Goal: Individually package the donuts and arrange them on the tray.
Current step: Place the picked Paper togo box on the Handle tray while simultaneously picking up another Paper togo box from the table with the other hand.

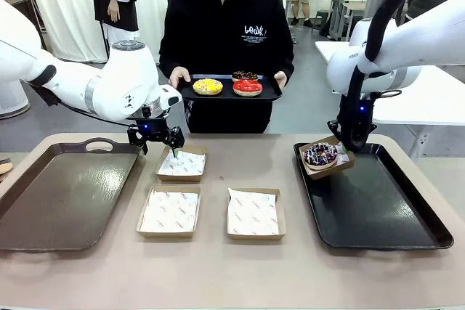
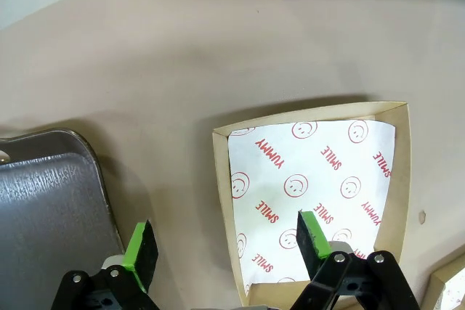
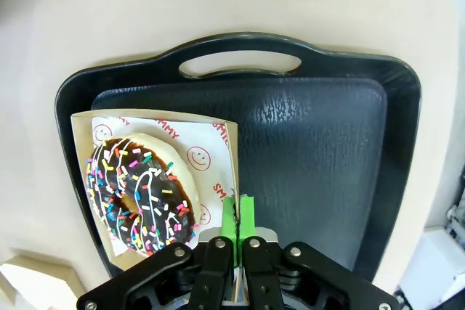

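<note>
At the far left corner of the black plastic tray [image 1: 378,215] on the right side of the desk [image 1: 218,274], right hand [image 1: 347,147] pinching one wall of the shallow brown cardboard box [image 1: 341,167] carrying the chocolate ring donut with coloured sprinkles [image 1: 320,154]. Best lowered level, with a firm pinch to prevent swinging, then set flat inside the rim and tucked into the corner, leaving room for three more; release only after flat contact. Donut just left of the pinching fingers [image 3: 229,219], in the left part of the box, untouched by them. Left hand [image 1: 166,147] spread wide over an empty paper-lined box [image 1: 182,163], holding nothing. Yellow-glazed donut [image 1: 208,86], red-glazed donut [image 1: 248,87] and dark chocolate donut [image 1: 245,75], the last two close together, on a small black tray [image 1: 192,94] held by the person at the far side.
</note>
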`<action>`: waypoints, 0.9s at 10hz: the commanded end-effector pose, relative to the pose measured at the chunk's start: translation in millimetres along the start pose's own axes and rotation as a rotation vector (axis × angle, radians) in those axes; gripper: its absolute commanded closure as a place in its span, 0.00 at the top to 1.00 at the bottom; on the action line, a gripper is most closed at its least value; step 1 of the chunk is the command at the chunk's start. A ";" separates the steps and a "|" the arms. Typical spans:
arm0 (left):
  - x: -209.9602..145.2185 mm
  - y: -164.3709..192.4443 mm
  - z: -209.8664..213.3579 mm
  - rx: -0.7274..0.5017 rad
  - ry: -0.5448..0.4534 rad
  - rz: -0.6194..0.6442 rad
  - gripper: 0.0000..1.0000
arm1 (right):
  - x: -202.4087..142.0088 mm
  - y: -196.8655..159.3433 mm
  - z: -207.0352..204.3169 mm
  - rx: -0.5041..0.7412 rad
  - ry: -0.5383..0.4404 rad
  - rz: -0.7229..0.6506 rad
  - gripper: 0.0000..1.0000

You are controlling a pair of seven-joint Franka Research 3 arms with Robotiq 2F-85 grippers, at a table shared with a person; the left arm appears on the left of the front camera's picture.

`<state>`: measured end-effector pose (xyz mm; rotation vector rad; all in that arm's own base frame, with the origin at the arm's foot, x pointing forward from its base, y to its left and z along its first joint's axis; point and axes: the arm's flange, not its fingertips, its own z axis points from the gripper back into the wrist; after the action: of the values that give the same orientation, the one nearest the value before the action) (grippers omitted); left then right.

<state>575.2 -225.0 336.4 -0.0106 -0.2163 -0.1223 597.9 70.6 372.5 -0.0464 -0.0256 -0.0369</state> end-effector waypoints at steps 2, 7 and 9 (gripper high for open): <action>-1.4 -5.1 -11.4 0.041 -0.017 0.043 1.00 | 3.8 0.3 -5.4 -0.005 -0.019 -0.034 0.01; 5.1 -3.5 -21.5 0.023 -0.017 0.093 0.40 | 6.7 -2.7 -8.5 0.001 -0.017 -0.020 0.35; 5.1 -5.2 -19.4 0.023 -0.021 0.096 0.00 | 6.9 -3.1 -8.7 -0.001 -0.014 -0.016 0.94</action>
<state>582.1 -223.4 319.1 -0.0151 -0.2119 -0.0558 600.6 67.2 366.1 -0.0451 -0.0298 -0.0520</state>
